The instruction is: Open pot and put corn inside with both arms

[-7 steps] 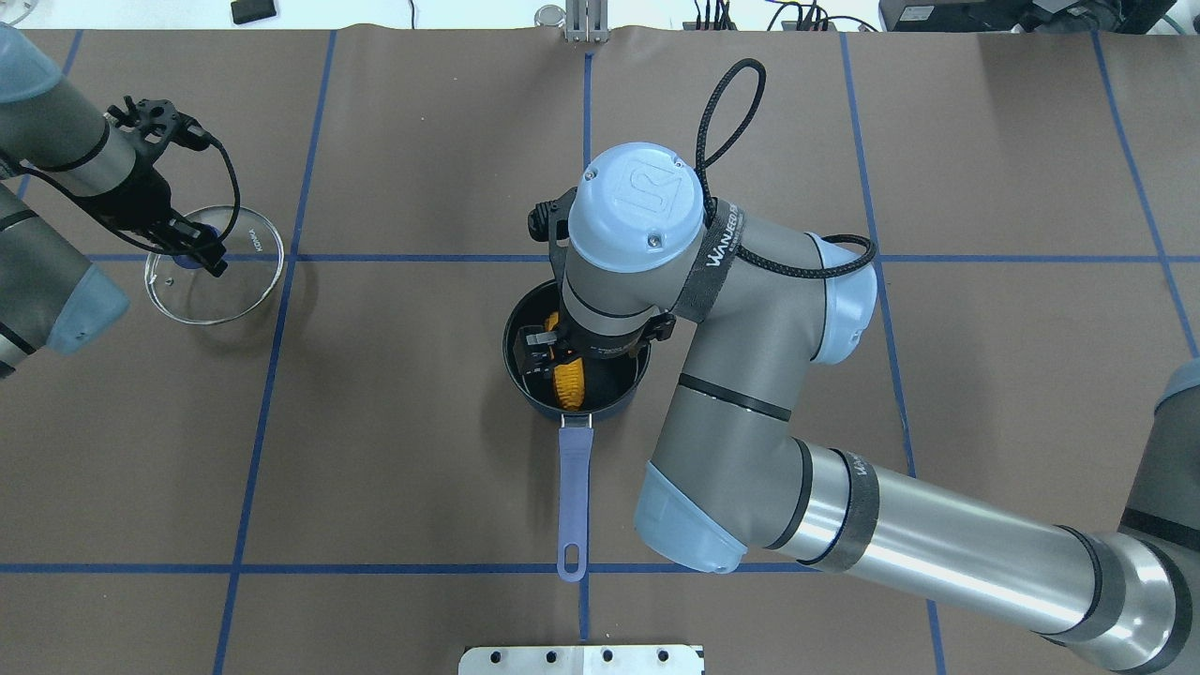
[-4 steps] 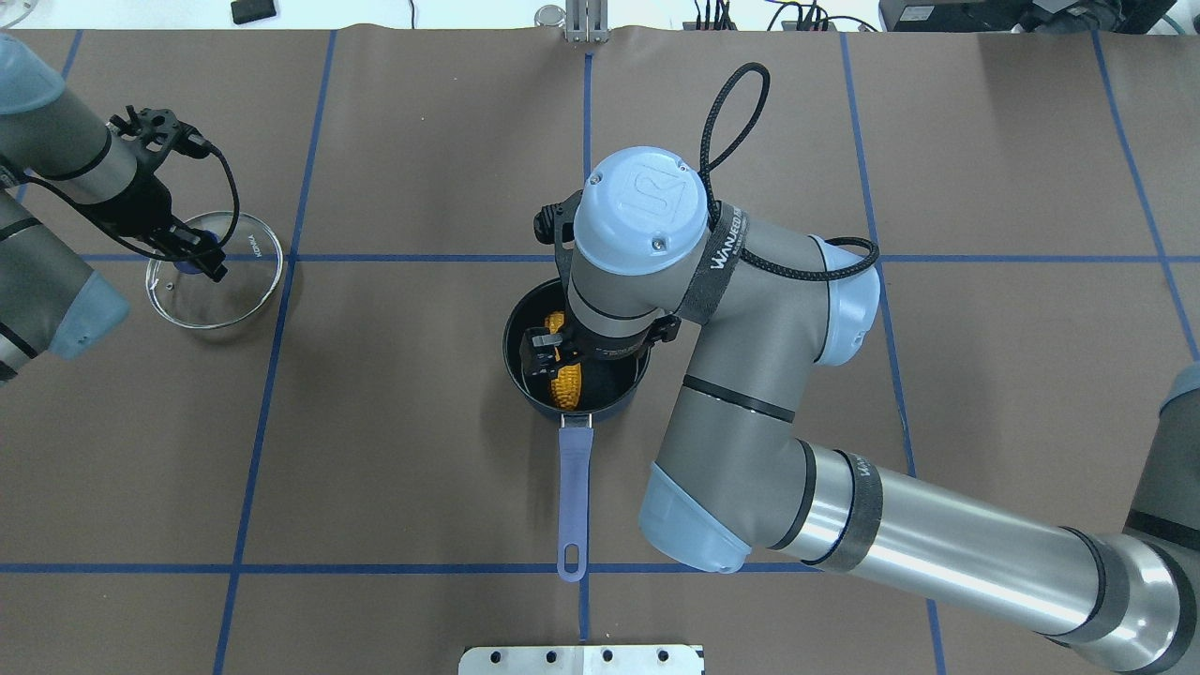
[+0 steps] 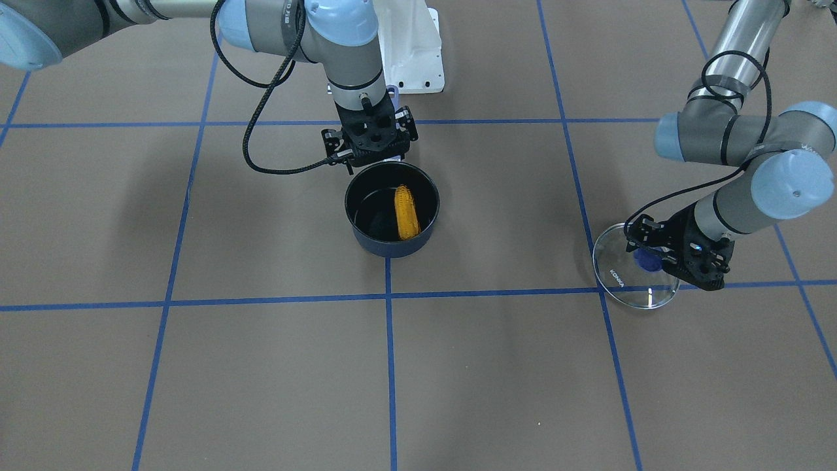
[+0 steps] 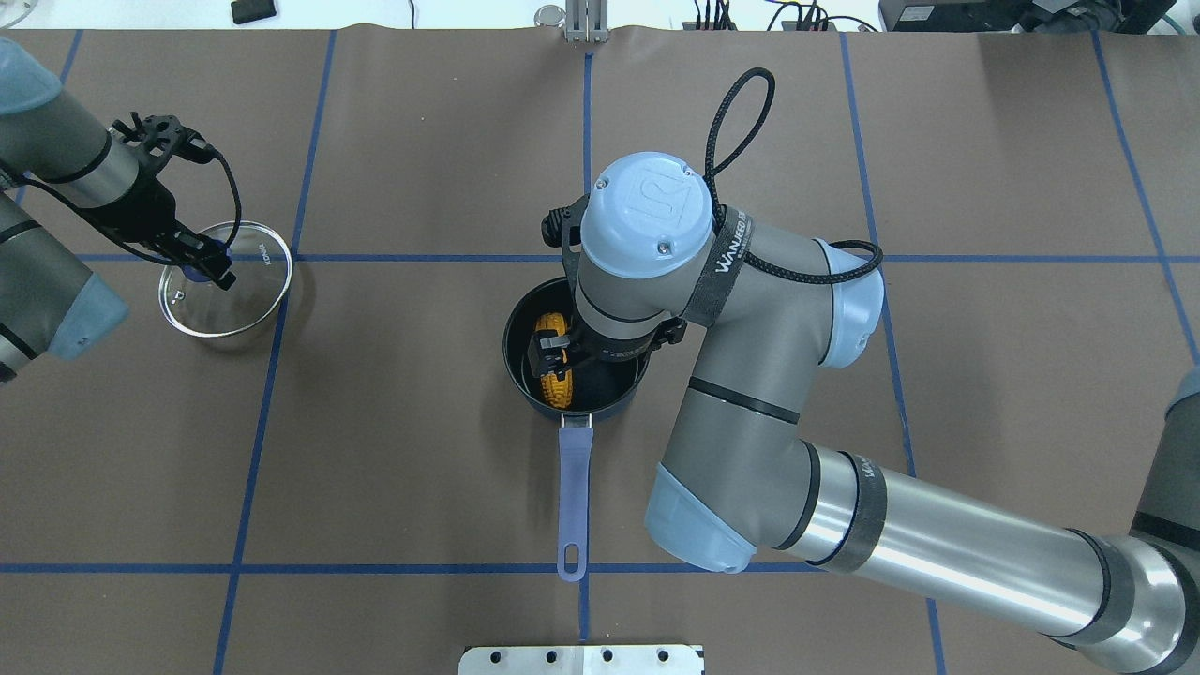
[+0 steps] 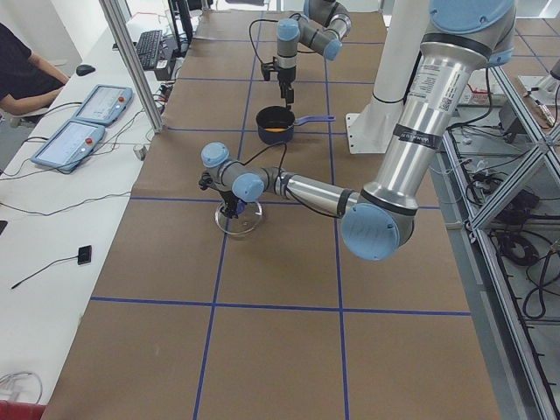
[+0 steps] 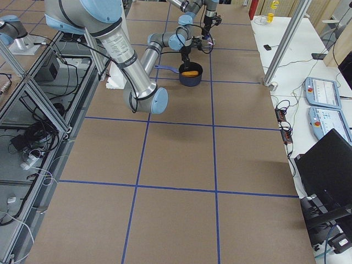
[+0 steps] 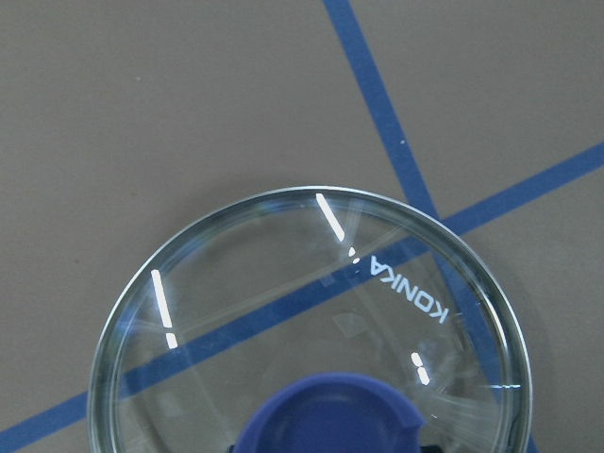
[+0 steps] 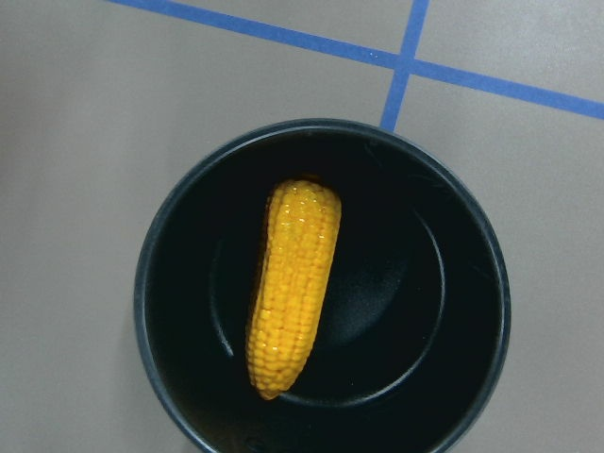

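Mid-frame, the corn (image 3: 406, 211) lies inside the open pot (image 3: 366, 243). The right gripper (image 3: 371, 154) hangs over its far rim, jaws apart, hiding the handle (image 4: 572, 497). At the right edge, the left gripper (image 3: 654, 263) is clamped on the knob (image 3: 647, 260) of the lid (image 3: 618, 284), across a blue tape line (image 3: 458, 296).

My right arm (image 4: 750, 375) and left arm (image 4: 66, 159) are grey-silver with light blue caps. The pot (image 3: 386, 247) is dark navy, black inside, its handle (image 4: 573, 487) lavender; the corn (image 8: 291, 283) yellow-orange with bumpy kernel rows; the lid (image 7: 264, 311) clear, white KONKA lettering, blue knob (image 7: 330, 415); the table (image 3: 261, 379) brown, blue-gridded
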Controlling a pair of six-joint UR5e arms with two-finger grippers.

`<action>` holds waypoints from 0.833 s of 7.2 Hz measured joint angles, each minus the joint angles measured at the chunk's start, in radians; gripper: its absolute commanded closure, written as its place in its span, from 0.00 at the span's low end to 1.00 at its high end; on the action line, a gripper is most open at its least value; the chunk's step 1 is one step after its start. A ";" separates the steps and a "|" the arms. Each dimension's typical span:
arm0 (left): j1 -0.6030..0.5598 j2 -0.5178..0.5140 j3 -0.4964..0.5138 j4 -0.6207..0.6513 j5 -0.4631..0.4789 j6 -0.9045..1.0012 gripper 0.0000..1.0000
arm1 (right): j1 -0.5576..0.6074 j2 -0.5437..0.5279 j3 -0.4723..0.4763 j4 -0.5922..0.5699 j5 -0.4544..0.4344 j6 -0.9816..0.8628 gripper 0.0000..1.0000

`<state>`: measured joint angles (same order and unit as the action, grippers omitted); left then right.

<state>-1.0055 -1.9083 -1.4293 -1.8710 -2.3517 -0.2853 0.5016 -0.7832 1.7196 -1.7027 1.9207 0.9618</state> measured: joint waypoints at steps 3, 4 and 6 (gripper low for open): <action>-0.002 0.037 -0.025 -0.009 -0.003 0.007 0.35 | 0.000 -0.004 0.000 0.000 0.000 0.000 0.00; -0.002 0.059 -0.046 -0.010 -0.003 0.008 0.34 | 0.000 -0.004 0.000 0.000 0.000 0.000 0.00; -0.001 0.086 -0.073 -0.010 -0.003 0.007 0.10 | 0.000 -0.005 0.000 0.001 0.000 0.000 0.00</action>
<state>-1.0070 -1.8226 -1.5021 -1.8811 -2.3544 -0.2780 0.5016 -0.7882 1.7196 -1.7020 1.9206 0.9618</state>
